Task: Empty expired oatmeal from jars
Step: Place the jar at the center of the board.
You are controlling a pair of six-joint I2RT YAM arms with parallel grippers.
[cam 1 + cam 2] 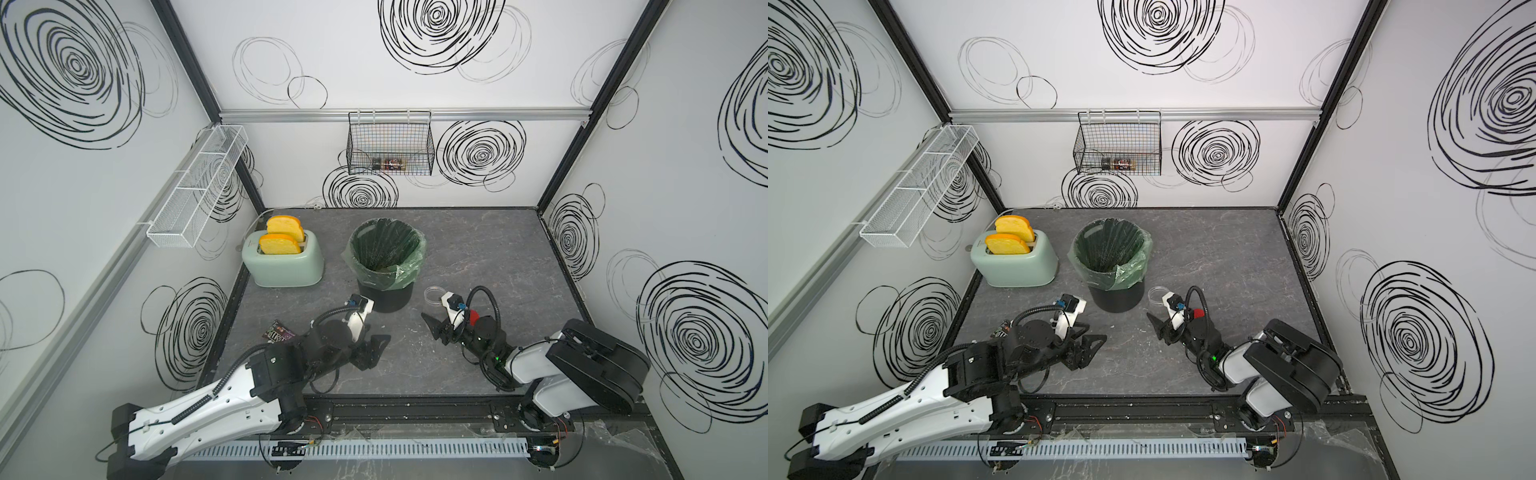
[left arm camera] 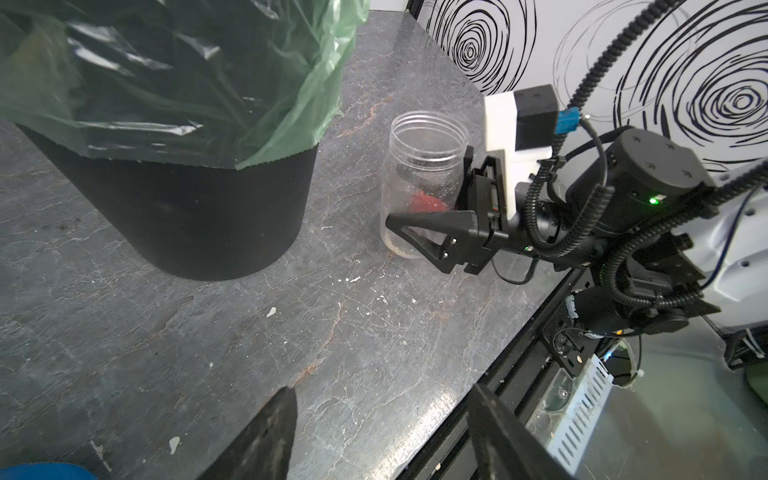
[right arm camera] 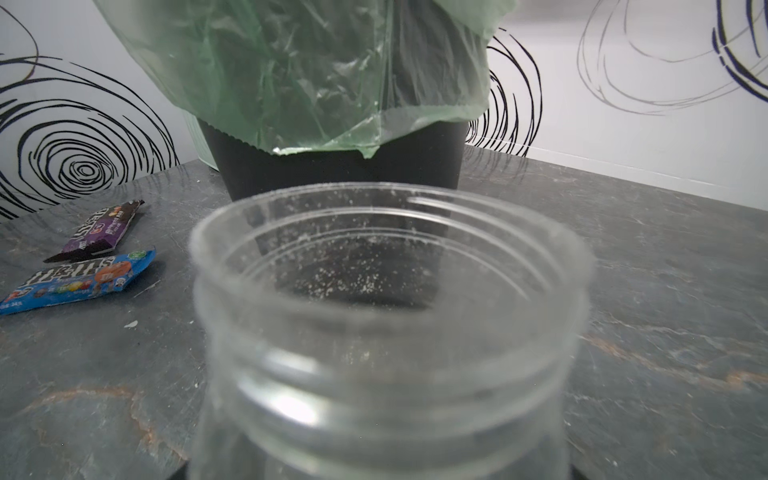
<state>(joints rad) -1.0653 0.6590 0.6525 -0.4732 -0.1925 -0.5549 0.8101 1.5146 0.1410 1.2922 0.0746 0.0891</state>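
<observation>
At the upper left of both top views a white wire shelf [image 1: 195,187] hung on the side wall. Below it, left of centre, a pale green toaster [image 1: 286,266] holding two slices of bread [image 1: 279,244] stood on the grey table [image 1: 490,257]. A dark candy bar [image 1: 278,332] lay at lower left beside the left arm. The left gripper [image 1: 376,351] hung well above the table just below centre, its jaws well apart with nothing between them. At centre stood a black bin [image 1: 386,297] lined with a green bag [image 1: 415,253], with a beige patch low inside. Just right of the bin the jar [image 1: 434,296] was upright and lidless a little above the table, near the bin but not touching it. The oatmeal [image 2: 397,248] showed there as a thin pale layer at its foot and specks on its wall. The right gripper [image 1: 434,309] had one jaw on each side of the jar, set wide; whether they pressed it could not be told. The red lid [image 1: 472,318] showed just right of the jar, partly hidden by that arm.
</observation>
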